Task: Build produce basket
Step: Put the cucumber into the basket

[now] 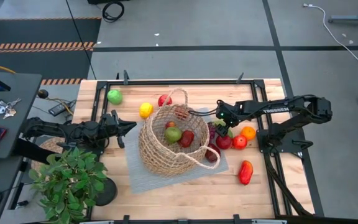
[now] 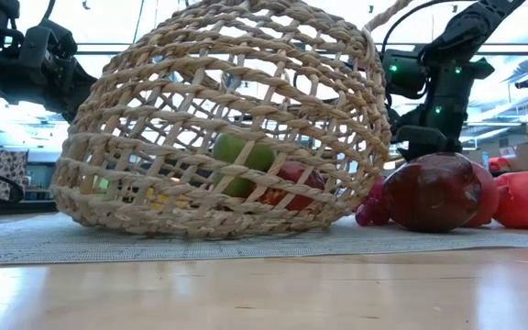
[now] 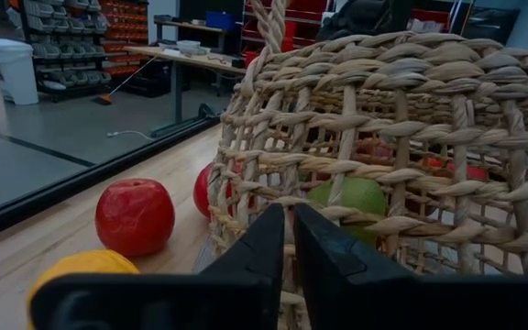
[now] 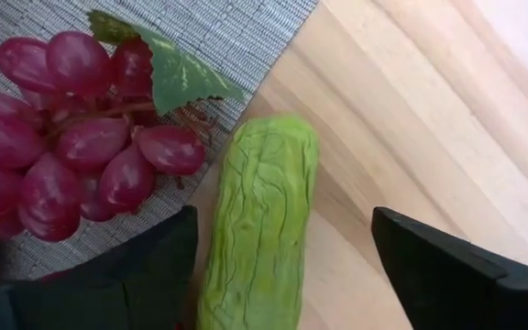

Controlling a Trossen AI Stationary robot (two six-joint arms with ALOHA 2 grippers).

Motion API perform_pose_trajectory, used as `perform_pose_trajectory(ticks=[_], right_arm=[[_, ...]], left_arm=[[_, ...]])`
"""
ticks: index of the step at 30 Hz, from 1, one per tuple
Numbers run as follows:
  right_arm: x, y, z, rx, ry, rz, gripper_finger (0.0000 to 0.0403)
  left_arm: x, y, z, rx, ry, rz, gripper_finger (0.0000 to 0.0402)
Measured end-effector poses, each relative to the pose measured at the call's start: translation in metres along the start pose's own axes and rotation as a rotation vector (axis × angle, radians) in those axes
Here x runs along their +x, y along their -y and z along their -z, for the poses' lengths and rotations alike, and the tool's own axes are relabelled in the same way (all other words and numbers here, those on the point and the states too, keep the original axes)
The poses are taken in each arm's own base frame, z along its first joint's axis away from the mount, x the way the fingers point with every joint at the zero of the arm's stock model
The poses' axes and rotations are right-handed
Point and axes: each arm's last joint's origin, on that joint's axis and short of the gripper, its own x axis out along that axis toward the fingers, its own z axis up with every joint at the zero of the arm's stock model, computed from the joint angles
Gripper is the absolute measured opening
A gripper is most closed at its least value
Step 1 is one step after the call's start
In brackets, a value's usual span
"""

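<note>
The wicker basket (image 1: 166,140) stands upright on the grey mat (image 1: 135,177), with a green fruit (image 1: 173,134) and a red one (image 1: 186,138) inside. My right gripper (image 4: 282,266) points down, open, at the mat's right edge. Its fingers stand on either side of a wrinkled green vegetable (image 4: 259,220) that lies flat on the table beside red grapes (image 4: 71,137). My left gripper (image 3: 291,247) is shut and level, just left of the basket (image 3: 383,137). Loose produce lies around: a green apple (image 1: 114,96), a lemon (image 1: 145,109), an orange (image 1: 248,132) and a red pepper (image 1: 245,172). My right gripper comes from above with its fingers across the green vegetable. One finger (image 4: 154,266) stands right beside the vegetable's long side (image 4: 211,257); whether it touches, I cannot tell. The other finger is clear of it.
A leafy potted plant (image 1: 67,180) stands at the near left corner. Red fruits (image 1: 232,142) lie close under the right arm, and a dark red apple (image 1: 212,153) sits by the basket. Bare wood shows along the near edge.
</note>
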Motion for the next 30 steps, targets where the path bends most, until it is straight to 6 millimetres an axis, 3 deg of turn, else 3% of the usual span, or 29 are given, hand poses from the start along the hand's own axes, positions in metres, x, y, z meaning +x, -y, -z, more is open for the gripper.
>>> perform_pose_trajectory(ticks=[16,24,30], right_arm=[[-0.003,-0.001,-0.001,0.053,0.017,-0.015,0.0237],[-0.041,0.005,-0.010,0.123,0.220,-0.077,0.0253],[-0.032,0.032,0.011,0.266,0.169,-0.063,0.0266]], left_arm=[[0.000,0.000,0.000,0.000,0.000,0.000,0.0035],[0.000,0.000,0.000,0.000,0.000,0.000,0.0039],[0.000,0.000,0.000,0.000,0.000,0.000,0.0032]])
